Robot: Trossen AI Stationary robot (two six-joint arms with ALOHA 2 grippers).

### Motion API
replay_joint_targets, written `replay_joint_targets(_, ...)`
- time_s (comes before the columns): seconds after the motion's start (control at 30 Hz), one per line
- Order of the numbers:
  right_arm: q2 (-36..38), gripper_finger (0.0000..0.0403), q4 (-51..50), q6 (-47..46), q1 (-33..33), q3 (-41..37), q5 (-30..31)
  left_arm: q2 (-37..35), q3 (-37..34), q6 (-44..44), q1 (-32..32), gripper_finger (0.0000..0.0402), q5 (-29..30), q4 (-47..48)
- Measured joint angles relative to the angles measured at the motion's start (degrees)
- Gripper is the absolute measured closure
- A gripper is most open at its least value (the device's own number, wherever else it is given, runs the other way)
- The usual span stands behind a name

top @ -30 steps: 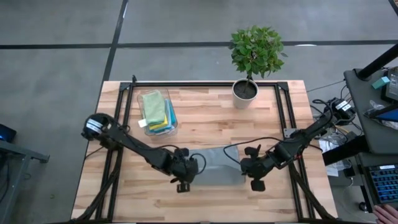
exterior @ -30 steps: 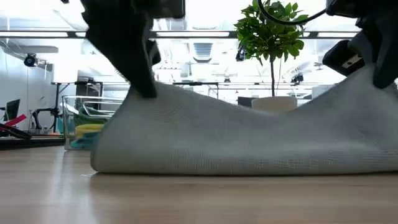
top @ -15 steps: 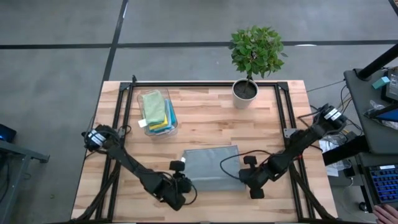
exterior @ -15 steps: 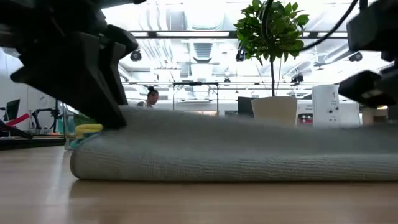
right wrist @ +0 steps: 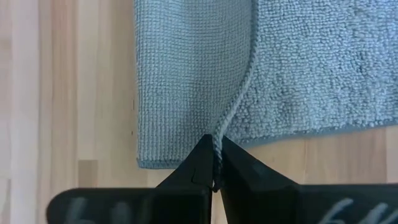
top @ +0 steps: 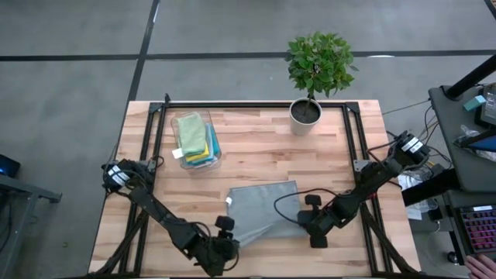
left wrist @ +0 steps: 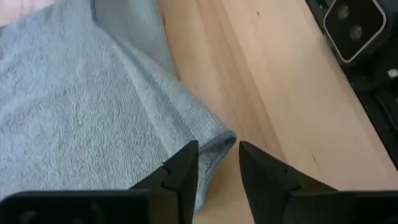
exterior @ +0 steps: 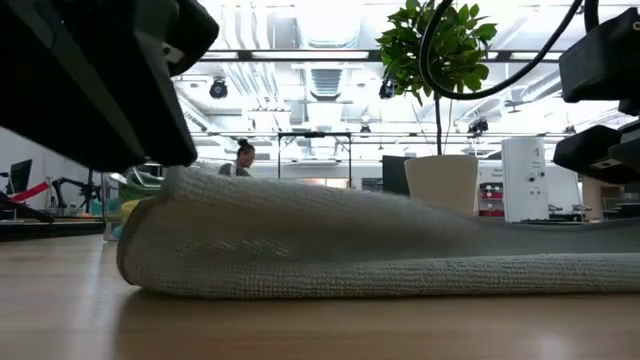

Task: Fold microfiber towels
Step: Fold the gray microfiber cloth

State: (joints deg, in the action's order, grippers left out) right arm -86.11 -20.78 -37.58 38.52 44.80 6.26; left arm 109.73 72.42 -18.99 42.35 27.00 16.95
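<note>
One grey towel (top: 263, 209) lies on the wooden tabletop (top: 256, 151) toward its near edge, between the two arms, with bare wood open behind it up to the plant pot (top: 305, 112). Its near-left corner is pulled out toward the left gripper (top: 225, 252), which sits low at the near edge; in the left wrist view the jaws stand parted, released, with the towel's folded corner (left wrist: 214, 140) just ahead of the fingertips. The right gripper (top: 316, 231) is at the towel's near-right corner, jaws clenched on the hem (right wrist: 216, 155), where two layers of cloth overlap. From table height the towel's left edge humps up in a rounded fold (exterior: 170, 250). A clear bin (top: 195, 139) at the back left holds a stack of other towels; three colours show, green, yellow and blue.
</note>
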Motion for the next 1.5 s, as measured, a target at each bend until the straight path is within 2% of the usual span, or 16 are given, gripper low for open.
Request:
replay_joint_targets(0.23,-0.17,0.0394,0.02,-0.04,0.00,0.00,0.35,0.00,-0.57,-0.21,0.06,0.0297,0.13,-3.06)
replay_joint_targets(0.53,-0.17,0.0394,0.01,0.04,0.00,0.00,0.32,-1.32,0.02,-5.03,-1.13,0.0297,1.84,-2.22)
replay_joint_targets(0.6,-0.17,0.0394,0.00,0.04,0.00,0.00,0.30,-2.77,0.14,-8.36,-1.57,0.0297,1.79,-2.53)
replay_joint_targets(0.8,-0.17,0.0394,0.05,0.04,0.00,0.00,0.22,-3.12,-0.70,-17.50,-5.38,0.0297,-6.02,-3.66)
replay_joint_targets(1.0,-0.17,0.0394,0.05,0.10,0.00,0.00,0.20,-0.14,-0.87,-17.83,-7.35,0.0297,-10.34,-6.93)
replay_joint_targets(1.17,-0.17,0.0394,0.07,0.76,0.00,0.00,-0.15,0.51,-1.59,-18.25,-7.55,0.0297,-10.75,-7.90)
replay_joint_targets(1.4,-0.17,0.0394,0.08,0.66,-0.02,0.00,-0.17,0.55,-1.66,-18.21,-7.52,0.0297,-17.17,-8.73)
replay_joint_targets(1.5,-0.17,0.0394,0.09,0.62,-0.02,0.00,-0.15,0.55,-1.66,-18.22,-7.52,0.0297,-17.77,-8.97)
